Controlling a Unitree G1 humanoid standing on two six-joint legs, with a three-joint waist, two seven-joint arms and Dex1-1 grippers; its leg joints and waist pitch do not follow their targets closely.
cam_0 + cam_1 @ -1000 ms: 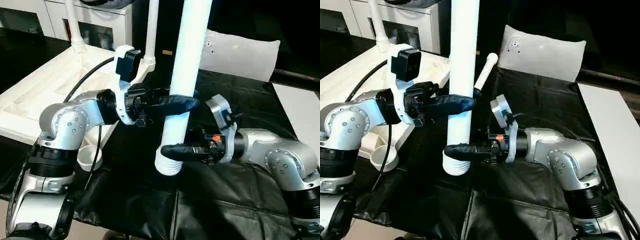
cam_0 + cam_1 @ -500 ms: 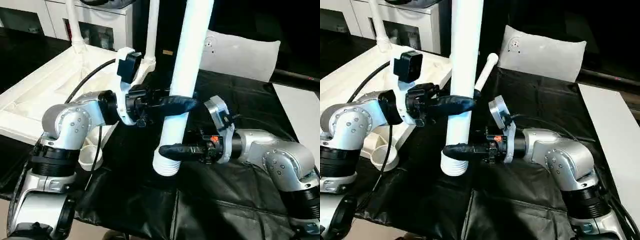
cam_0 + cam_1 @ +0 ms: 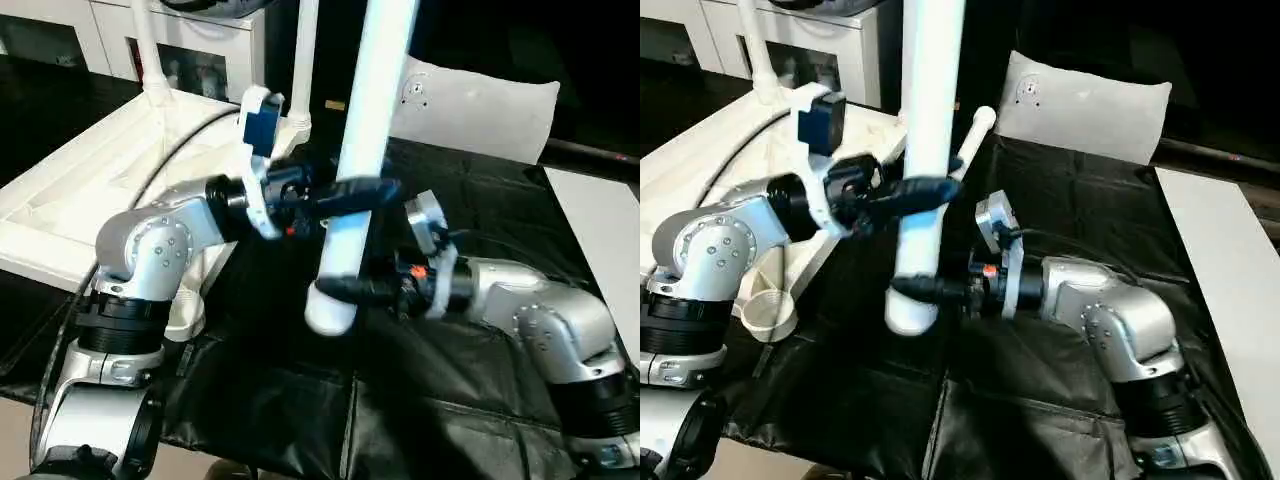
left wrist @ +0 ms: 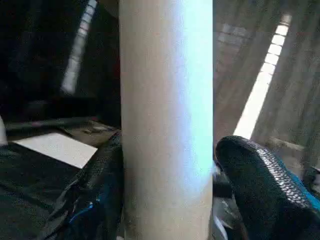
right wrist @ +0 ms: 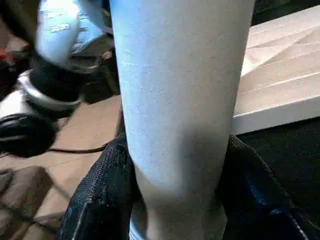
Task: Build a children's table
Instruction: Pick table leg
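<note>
- Head views: since a second ago, the white table leg [image 3: 372,120] has barely moved, its wide lower end still nearer the robot's left and its top leaning the other way. The left gripper [image 3: 362,192] has turned at the wrist and reaches in level from the left across the leg's middle; from here it is hard to say whether it clamps the leg. The right gripper [image 3: 345,289] comes in level from the right, lower down, just above the leg's wide end, its fingers round the leg. The leg hangs above the black cloth [image 3: 300,400]. The upturned tabletop [image 3: 70,190] lies at far left with two legs [image 3: 146,45] already standing in its corner sockets. A white pillow [image 3: 480,105] rests at far right and a white cabinet [image 3: 190,40] stands behind.
- Left wrist view: the leg stands between the two black fingers [image 4: 260,185]; one finger lies against it, the other stands slightly off it with a narrow gap, so the jaws are loosened.
- Right wrist view: both black fingers [image 5: 100,195] press the leg's sides, pinching it. The tabletop's ribbed underside shows beyond.
</note>
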